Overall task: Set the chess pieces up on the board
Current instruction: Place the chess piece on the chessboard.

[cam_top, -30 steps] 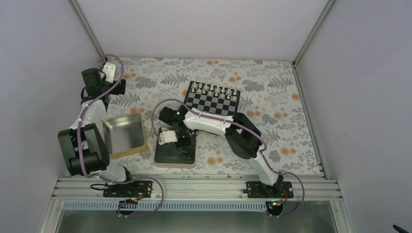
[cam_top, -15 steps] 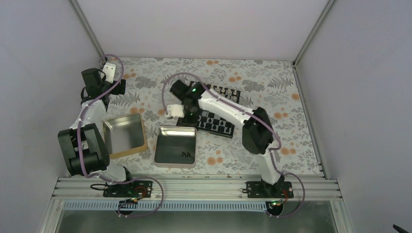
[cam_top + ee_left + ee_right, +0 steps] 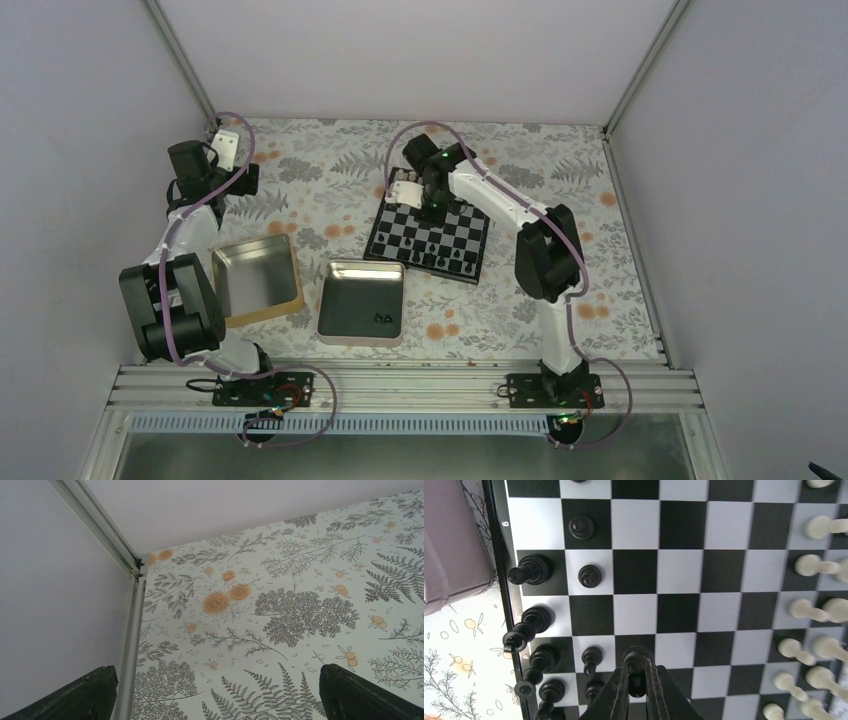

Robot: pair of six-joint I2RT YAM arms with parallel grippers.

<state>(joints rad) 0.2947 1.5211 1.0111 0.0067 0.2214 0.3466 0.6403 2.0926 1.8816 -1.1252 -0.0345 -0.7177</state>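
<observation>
1. The right gripper is pinched tight on one small black piece — the piece sits between its two fingers.
2. It hangs over the board, above squares close to the black side. The piece does not touch the board.
3. The other black chess pieces stand along the left side of the board in the right wrist view, in two rows with some gaps.
4. The pale pieces stand along the other side, across from them.
5. Seen from the top, the board lies a bit crooked in the middle of the flowery table cloth, just past the silver tin.
6. There are two black pieces in the silver tin, near its right front corner.
7. The gold-rimmed tin sits just beside the silver tin, on its left.
8. The left gripper is well away from the board, by the back left corner — its jaws are spread wide over the cloth and hold nothing.
</observation>
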